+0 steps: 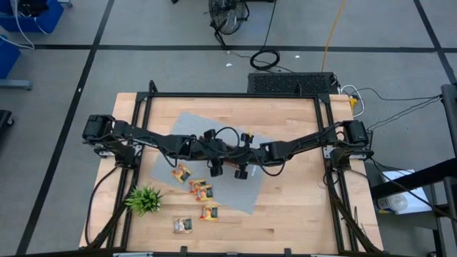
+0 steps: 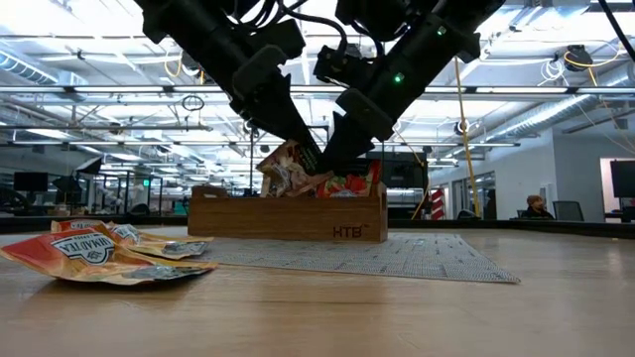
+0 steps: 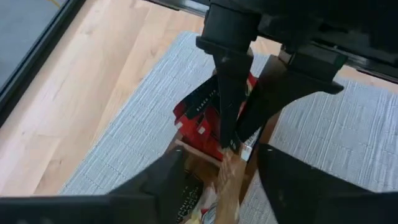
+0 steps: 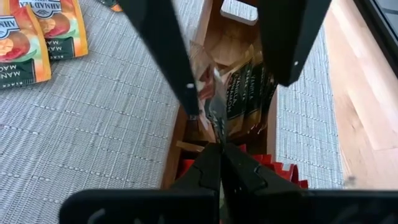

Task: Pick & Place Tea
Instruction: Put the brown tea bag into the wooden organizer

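The brown wooden tray (image 2: 288, 223) stands on the grey mat (image 1: 239, 196), and both arms meet over it. Tea sachets stand upright in it: red ones (image 3: 199, 118) in one compartment, pale and dark ones (image 4: 239, 93) in the neighbouring one. My left gripper (image 3: 227, 186) is open, one finger on either side of the pale and dark sachets. My right gripper (image 4: 221, 155) is shut and points down into the tray from the opposite side. More sachets (image 1: 202, 189) lie flat on the mat and on the table (image 1: 183, 225). My right gripper's shut fingertips (image 3: 229, 140) meet the upper edge of a pale sachet (image 3: 227, 171) that stands in the tray. They come slanting down from the table's right side. Whether the edge is pinched between them or only touched, I cannot tell.
A small green spiky plant (image 1: 144, 200) stands near the table's left front. Loose sachets (image 2: 94, 253) lie close to the low camera. Black frame rails (image 1: 235, 95) run along the table's far and side edges. The right third of the table (image 1: 300, 207) is bare wood.
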Robot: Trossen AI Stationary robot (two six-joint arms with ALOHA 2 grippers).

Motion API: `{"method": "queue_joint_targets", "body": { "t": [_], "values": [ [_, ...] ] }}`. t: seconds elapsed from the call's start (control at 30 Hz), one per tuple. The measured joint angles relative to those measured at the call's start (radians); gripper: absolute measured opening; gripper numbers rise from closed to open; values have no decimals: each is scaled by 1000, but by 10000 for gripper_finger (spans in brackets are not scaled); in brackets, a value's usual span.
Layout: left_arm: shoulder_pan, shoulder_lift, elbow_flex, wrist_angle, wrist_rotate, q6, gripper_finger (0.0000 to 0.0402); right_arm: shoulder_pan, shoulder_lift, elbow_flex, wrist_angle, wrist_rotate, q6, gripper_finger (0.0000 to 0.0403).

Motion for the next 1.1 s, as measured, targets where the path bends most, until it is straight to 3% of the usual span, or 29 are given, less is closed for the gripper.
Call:
{"method": "queue_joint_targets", "body": {
  "t": [0.2, 0.37, 0.57, 0.83, 1.1],
  "values": [
    [0, 0, 0, 1, 0, -1, 256, 0, 0, 0, 2, 0, 0, 0],
    [10, 14, 0, 17, 1, -12, 245, 0, 0, 0, 4, 0, 0, 0],
    [25, 23, -1, 36, 6, -24, 176, 0, 0, 0, 6, 1, 3, 0],
    [31, 18, -1, 10, 57, -37, 14, 1, 0, 0, 5, 1, 4, 0],
    [-2, 18, -1, 43, 50, -23, 3, 48, -24, 0, -2, -1, -12, 0]
  ]
}}
